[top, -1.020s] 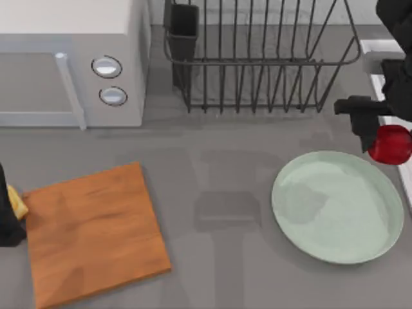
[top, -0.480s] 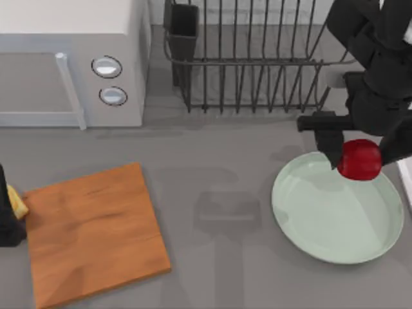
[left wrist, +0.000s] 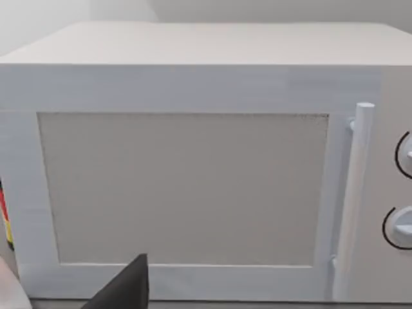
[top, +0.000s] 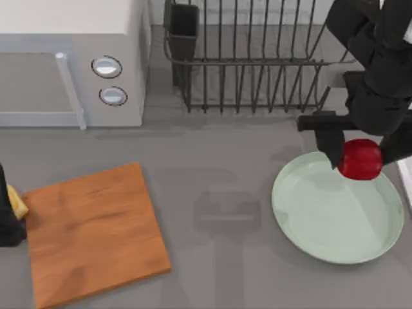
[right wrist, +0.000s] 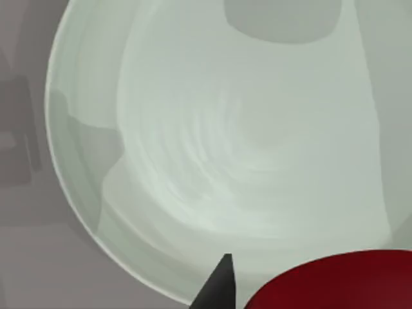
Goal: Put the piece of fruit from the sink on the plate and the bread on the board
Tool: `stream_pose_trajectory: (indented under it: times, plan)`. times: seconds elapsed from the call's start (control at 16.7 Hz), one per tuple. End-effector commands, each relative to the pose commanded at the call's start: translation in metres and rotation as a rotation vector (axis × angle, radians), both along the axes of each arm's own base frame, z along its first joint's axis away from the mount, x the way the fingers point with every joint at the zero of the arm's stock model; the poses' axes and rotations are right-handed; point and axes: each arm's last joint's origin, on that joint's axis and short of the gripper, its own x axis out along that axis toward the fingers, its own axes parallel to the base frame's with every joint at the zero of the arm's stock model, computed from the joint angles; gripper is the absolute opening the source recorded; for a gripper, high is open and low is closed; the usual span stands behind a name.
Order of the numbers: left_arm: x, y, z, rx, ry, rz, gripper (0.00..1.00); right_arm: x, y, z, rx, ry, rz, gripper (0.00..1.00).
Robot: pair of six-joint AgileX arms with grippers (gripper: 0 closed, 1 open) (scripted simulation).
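Overhead, the right gripper (top: pixel 358 154) was positioned above the far rim of the plate (top: pixel 322 225), its fingers closed on the piece of fruit (top: pixel 359 159). The fruit (small, round, glossy red) sat over the plate's upper right portion, just inside the rim; whether it touched the plate surface could not be determined. The right wrist view showed the same red fruit (right wrist: pixel 335 283) at the frame's edge beside one dark fingertip (right wrist: pixel 219 283), with the pale green plate (right wrist: pixel 212 141) spread beneath.

The plate lay on the right side of the grey table (top: pixel 219 148), well apart from the board (top: pixel 90 232), which lay on the left side with its wood grain visible and nothing on its surface.

The left gripper (top: pixel 8 212) was parked at the table's left edge, just beside the board's left side. The bread (top: pixel 17 205) showed as a small yellow-orange piece against that gripper, touching or nearly touching the board's edge. Whether the left claw was closed on the bread could not be told.

A white microwave (top: pixel 71 58) occupied the far left of the table, and a dark wire dish rack (top: pixel 257 58) stood behind the plate. The left wrist view faced the microwave door (left wrist: pixel 187 187) and its vertical handle (left wrist: pixel 351 206). A narrow strip of the sink (top: pixel 405 174) showed at the right edge.
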Motion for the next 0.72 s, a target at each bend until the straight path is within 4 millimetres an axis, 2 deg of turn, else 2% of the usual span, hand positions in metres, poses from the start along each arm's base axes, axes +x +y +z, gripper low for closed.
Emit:
stream_pose_trajectory:
  times: [0.42, 0.72]
  plan:
    - [0.0, 0.0, 0.0, 0.0, 0.0, 0.0, 1.0, 0.0, 0.0, 0.0, 0.0, 0.0, 0.0, 0.98]
    - [0.0, 0.0, 0.0, 0.0, 0.0, 0.0, 1.0, 0.0, 0.0, 0.0, 0.0, 0.0, 0.0, 1.0]
